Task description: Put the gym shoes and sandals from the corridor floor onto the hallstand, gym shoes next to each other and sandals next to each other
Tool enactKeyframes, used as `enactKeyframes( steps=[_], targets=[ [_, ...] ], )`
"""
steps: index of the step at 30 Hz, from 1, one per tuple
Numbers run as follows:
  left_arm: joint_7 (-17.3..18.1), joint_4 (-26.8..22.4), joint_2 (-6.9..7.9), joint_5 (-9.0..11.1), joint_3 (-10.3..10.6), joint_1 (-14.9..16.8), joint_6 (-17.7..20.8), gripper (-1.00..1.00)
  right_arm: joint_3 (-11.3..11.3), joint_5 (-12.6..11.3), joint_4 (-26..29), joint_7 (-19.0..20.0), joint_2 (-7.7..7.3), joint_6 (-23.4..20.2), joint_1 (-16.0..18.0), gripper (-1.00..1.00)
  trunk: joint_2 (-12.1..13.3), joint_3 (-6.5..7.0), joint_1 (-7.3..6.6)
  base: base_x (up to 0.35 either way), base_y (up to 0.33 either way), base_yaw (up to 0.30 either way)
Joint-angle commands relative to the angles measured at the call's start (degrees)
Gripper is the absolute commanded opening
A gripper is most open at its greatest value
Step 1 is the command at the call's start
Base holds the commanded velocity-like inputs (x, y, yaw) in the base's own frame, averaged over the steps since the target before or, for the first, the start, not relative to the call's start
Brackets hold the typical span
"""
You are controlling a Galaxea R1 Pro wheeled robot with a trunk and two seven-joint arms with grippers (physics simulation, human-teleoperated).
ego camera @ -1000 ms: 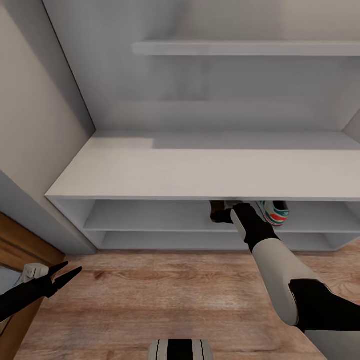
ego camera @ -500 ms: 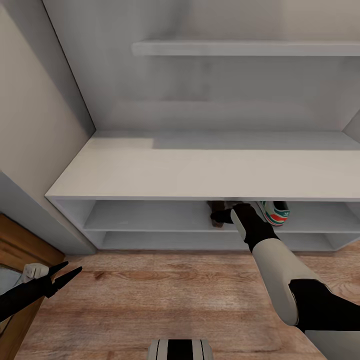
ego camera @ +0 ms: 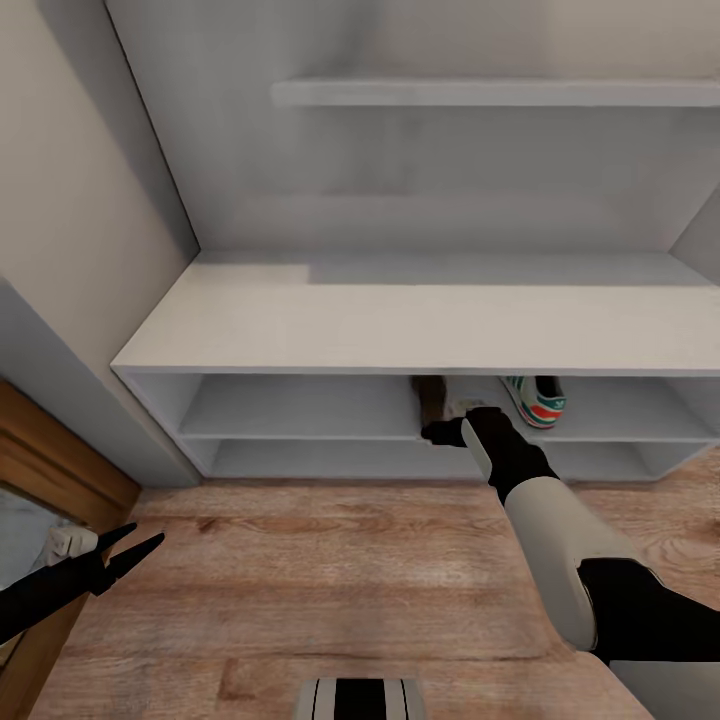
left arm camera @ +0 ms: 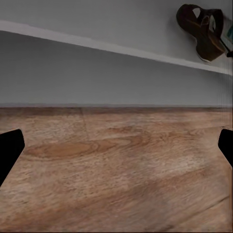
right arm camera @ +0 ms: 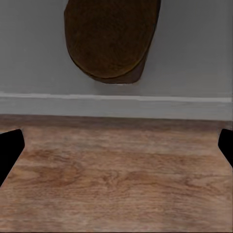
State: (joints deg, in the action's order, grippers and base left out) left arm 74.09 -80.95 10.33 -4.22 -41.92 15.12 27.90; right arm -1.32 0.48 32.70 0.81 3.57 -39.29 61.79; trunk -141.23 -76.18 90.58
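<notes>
The right gripper [ego camera: 440, 433] sits at the front lip of the hallstand's [ego camera: 420, 330] low shelf, about 5 o'clock from the middle of the head view. In its own wrist camera both fingertips [right arm camera: 9, 150] stand wide apart at the frame edges with nothing between them: released, empty-handed. Just beyond it lies a dark brown sandal [right arm camera: 110, 39], resting on the shelf and clear of the jaws.

From the head camera that sandal [ego camera: 432, 398] shows under the bench top, at 12 o'clock from the gripper. At 2 o'clock from the gripper, on the same shelf, a gym shoe [ego camera: 535, 400] shows its green stripes and red patch. Whether a second sandal or second shoe hides behind the bench edge, the head view cannot settle; the left wrist camera shows brown straps on the shelf [left arm camera: 201, 29] that may be two sandals together.

Over at 8 o'clock in the head view, the left gripper [ego camera: 125, 555] hovers above the corridor floor [ego camera: 330, 590], fingers spread, carrying nothing.

The read: this looks like the placing step just finished. The next move calls for drawing the right arm straight out toward 6 o'clock, low and level, without clipping the sandal or the bench edge overhead, then checking that each pair sits side by side.
</notes>
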Motion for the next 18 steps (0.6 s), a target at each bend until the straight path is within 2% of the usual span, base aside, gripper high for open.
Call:
enactKeyframes(
  steps=[1,18],
  targets=[
    [0.0,0.0,0.0,0.0,0.0,0.0,0.01,1.0,0.0,-0.01,0.0,-0.01,-0.01,0.0,0.0,1.0,0.0,0.0,0.0,-0.328,0.0,0.0],
    [0.0,0.03,0.03,0.0,0.0,0.0,0.0,1.0,-0.16,-0.27,0.0,0.13,-0.04,0.05,-0.06,1.0,0.0,0.0,0.0,-0.321,0.0,0.0]
  ],
)
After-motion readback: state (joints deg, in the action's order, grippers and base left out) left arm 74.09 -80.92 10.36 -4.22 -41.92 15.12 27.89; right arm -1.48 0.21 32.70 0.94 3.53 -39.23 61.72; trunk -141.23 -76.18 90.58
